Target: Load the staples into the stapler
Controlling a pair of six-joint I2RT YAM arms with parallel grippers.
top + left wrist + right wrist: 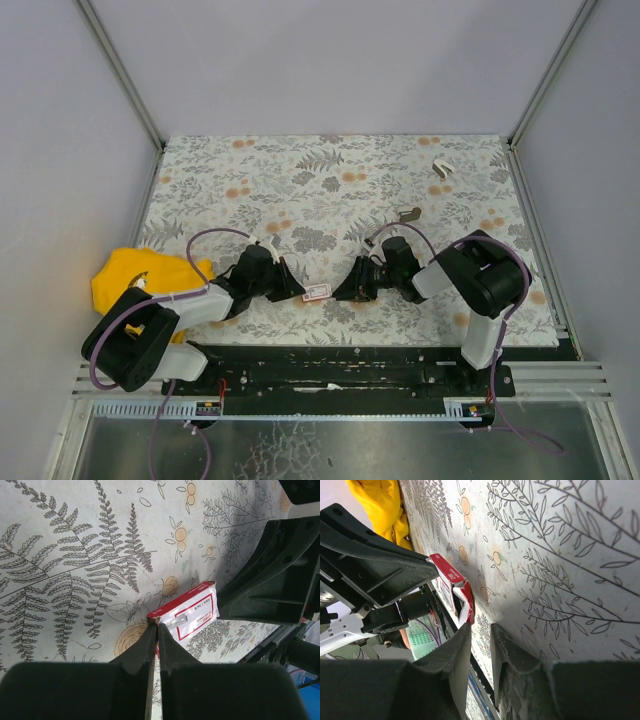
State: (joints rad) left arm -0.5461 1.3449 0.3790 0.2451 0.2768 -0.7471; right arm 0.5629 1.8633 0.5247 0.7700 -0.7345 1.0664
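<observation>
Since the left gripper (154, 628) is pinched shut on a corner of the staples carton (194, 611), presumably steadying it, the right gripper (481, 628) hovers narrowly parted beside that carton's open end, holding nothing.

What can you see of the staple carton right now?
The staple carton is a small flat cardboard box, white face with a red border and small print. It sits on the floral table cover between the two grippers. The end facing the right gripper looks open, flap bent back, white inside; contents not visible. The left gripper is shut, fingertips at the carton's opposite corner; whether they pinch it is unclear. The right gripper's open fingers stop just short of it.
</observation>
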